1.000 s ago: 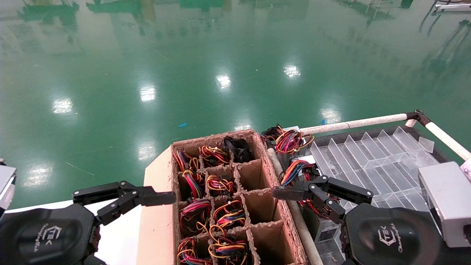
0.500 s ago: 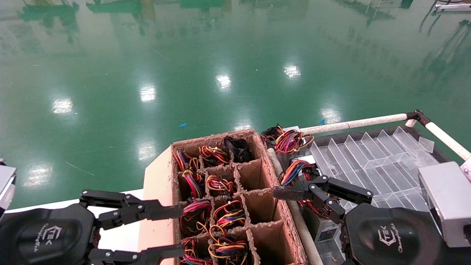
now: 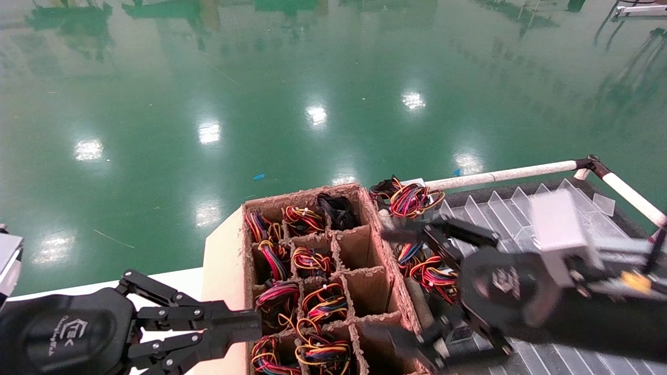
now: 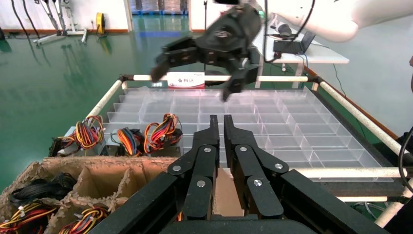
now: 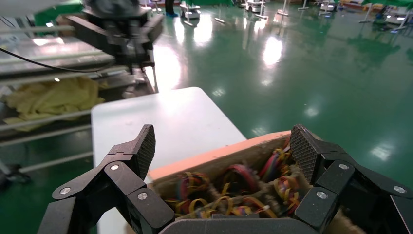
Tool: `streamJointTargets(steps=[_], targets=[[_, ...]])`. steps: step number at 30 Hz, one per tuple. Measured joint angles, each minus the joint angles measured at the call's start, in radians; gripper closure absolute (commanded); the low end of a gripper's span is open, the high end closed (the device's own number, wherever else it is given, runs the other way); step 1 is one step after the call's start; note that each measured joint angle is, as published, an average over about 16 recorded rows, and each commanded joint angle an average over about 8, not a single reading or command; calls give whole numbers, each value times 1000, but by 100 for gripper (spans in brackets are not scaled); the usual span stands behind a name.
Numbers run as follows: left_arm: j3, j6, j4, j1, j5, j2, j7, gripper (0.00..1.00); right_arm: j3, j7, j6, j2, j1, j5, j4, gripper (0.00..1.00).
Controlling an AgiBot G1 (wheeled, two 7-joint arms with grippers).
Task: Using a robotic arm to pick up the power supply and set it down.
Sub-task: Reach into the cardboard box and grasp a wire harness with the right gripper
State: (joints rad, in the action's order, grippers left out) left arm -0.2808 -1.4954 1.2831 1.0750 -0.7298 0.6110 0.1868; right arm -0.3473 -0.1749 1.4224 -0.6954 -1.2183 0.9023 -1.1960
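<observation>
The power supply shows only as a black cable bundle (image 3: 337,211) in the far right cell of the cardboard carton (image 3: 302,194); its metal body is hidden in the cell. In the left wrist view the bundle (image 4: 31,187) lies at the carton's corner. My right gripper (image 3: 396,284) hangs open and blurred over the carton's right wall, nearer than the bundle, with nothing between its fingers. From the right wrist view this gripper (image 5: 221,148) spans coloured wires in the carton. My left gripper (image 3: 245,325) is shut and empty at the carton's near left side, its fingertips (image 4: 219,119) almost together.
Other cells of the carton hold boxes with red-yellow wire bundles (image 3: 312,260). More such boxes (image 3: 411,200) stand at the left end of a clear divided tray (image 3: 521,208) framed by white rails (image 3: 500,174). A white table (image 3: 177,281) lies left of the carton. Green floor beyond.
My right arm has swung left and turned, from beside the tray to over the carton's right wall. My left gripper has shut.
</observation>
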Motion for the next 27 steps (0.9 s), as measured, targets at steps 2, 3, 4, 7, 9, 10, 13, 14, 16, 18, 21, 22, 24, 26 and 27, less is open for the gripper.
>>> streamJointTargets(steps=[2, 3, 4, 7, 9, 10, 13, 14, 16, 18, 21, 22, 24, 26, 27], targets=[[0, 0, 0, 0, 0, 0, 0, 100, -18, 3, -8, -23, -38, 40, 24, 0], [0, 0, 0, 0, 0, 0, 0, 100, -27, 4, -11, -35, -58, 61, 37, 0], [0, 0, 0, 0, 0, 0, 0, 100, -37, 6, -15, -48, -78, 82, 50, 0], [-1, 0, 0, 0, 0, 0, 0, 100, -68, 16, -26, -88, -138, 148, 95, 0], [-1, 0, 0, 0, 0, 0, 0, 100, -91, 25, -36, -117, -178, 197, 128, 0], [-1, 0, 0, 0, 0, 0, 0, 100, -102, 31, -42, -132, -197, 222, 145, 0], [-1, 0, 0, 0, 1, 0, -1, 100, -137, 52, -63, -179, -251, 298, 200, 0], [-1, 0, 0, 0, 1, 0, -1, 100, -149, 61, -72, -196, -269, 324, 220, 0], [-1, 0, 0, 0, 1, 0, -1, 100, -172, 80, -91, -229, -301, 374, 262, 0], [-1, 0, 0, 0, 1, -1, -1, 100, -195, 102, -112, -265, -330, 423, 307, 0], [-2, 1, 0, 0, 1, -1, -1, 100, -226, 141, -150, -321, -368, 489, 382, 0], [-2, 1, 0, 0, 1, -1, -1, 100, -236, 155, -164, -340, -379, 510, 408, 0], [-2, 1, 0, 1, 1, -1, -1, 100, -253, 184, -192, -378, -398, 546, 463, 0], [-2, 1, 0, 1, 1, -1, -1, 100, -268, 215, -223, -417, -415, 578, 520, 0], [-2, 1, 0, 1, 1, -1, -1, 100, -274, 231, -239, -435, -423, 592, 549, 0]])
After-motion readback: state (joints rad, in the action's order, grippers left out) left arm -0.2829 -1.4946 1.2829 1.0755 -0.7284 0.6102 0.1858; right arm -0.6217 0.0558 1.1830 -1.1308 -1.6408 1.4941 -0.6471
